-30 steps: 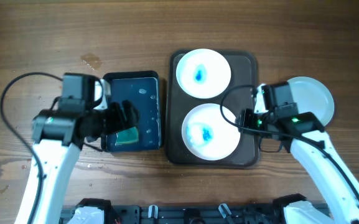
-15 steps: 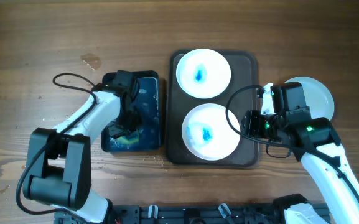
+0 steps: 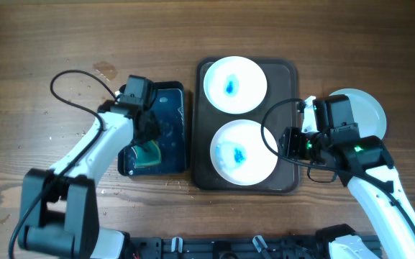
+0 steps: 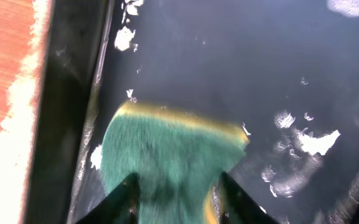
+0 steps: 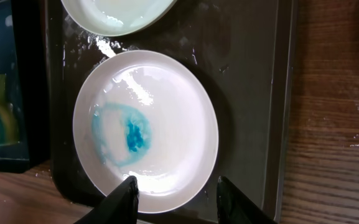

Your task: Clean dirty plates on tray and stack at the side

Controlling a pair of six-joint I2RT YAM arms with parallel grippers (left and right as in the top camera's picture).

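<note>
Roughly a third done: clean plate (image 3: 369, 115) beside my spread right gripper (image 5: 174, 193), two smeared plates (image 3: 244, 151) on the tray (image 3: 286, 72) before it; left gripper (image 4: 176, 186) is closing on the sponge (image 4: 167, 149)

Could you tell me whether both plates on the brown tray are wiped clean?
No, the far plate and the near plate on the tray each show a blue smear at the centre.

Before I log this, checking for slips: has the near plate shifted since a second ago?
No. The near plate keeps its spot against the tray rim.
</note>
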